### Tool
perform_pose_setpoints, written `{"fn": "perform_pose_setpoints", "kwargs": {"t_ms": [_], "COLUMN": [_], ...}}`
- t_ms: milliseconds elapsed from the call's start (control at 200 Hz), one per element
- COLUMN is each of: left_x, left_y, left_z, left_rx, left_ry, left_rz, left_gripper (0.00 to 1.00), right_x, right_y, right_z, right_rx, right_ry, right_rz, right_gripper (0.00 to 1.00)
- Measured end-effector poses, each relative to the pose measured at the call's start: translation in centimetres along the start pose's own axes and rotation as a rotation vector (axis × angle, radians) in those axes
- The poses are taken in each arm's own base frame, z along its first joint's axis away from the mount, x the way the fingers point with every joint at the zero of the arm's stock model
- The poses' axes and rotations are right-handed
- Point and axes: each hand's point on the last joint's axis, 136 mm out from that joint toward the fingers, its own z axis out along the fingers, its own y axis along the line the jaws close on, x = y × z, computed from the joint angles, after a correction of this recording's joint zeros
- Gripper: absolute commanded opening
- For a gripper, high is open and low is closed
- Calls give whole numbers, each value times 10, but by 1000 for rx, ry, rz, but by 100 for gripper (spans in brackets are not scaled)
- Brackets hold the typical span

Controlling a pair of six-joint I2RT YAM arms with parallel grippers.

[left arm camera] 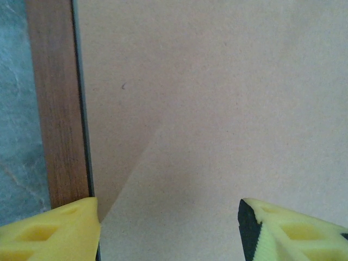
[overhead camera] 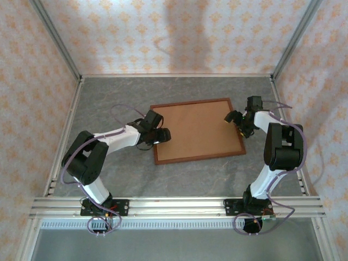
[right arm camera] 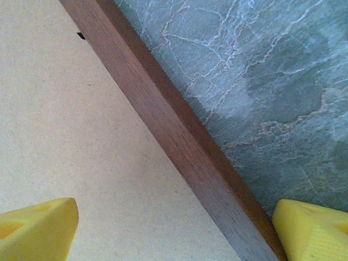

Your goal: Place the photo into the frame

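The frame (overhead camera: 198, 157), thin reddish-brown wood, lies flat mid-table with a plain brown backing board (overhead camera: 196, 130) filling it. The photo is hidden. My left gripper (overhead camera: 163, 136) hovers at the frame's left side, open. In the left wrist view its yellow fingers (left arm camera: 49, 228) stand apart over the board (left arm camera: 217, 109), one beside the moulding (left arm camera: 54, 109). My right gripper (overhead camera: 235, 120) is at the frame's right side, open. In the right wrist view the right gripper (right arm camera: 174, 223) straddles the moulding (right arm camera: 174, 136), with nothing gripped.
The grey marbled table (overhead camera: 125, 179) stretches around the frame, walled by patterned panels and metal rails (overhead camera: 174, 205) at the near edge. In the right wrist view bare table (right arm camera: 272, 81) lies just outside the moulding.
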Motion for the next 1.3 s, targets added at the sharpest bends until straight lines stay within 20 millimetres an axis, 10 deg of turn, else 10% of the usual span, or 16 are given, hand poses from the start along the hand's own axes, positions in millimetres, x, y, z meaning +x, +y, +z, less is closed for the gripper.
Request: {"fn": "perform_pose_setpoints", "kwargs": {"t_ms": [1301], "left_x": [12], "left_y": [-6], "left_z": [-29], "left_rx": [273], "left_ry": [43], "left_rz": [-289], "left_gripper": [64], "right_x": [0], "right_y": [2], "right_z": [0], "right_rx": [15], "right_ry": [-3], "right_rz": [-22], "right_gripper": [97]}}
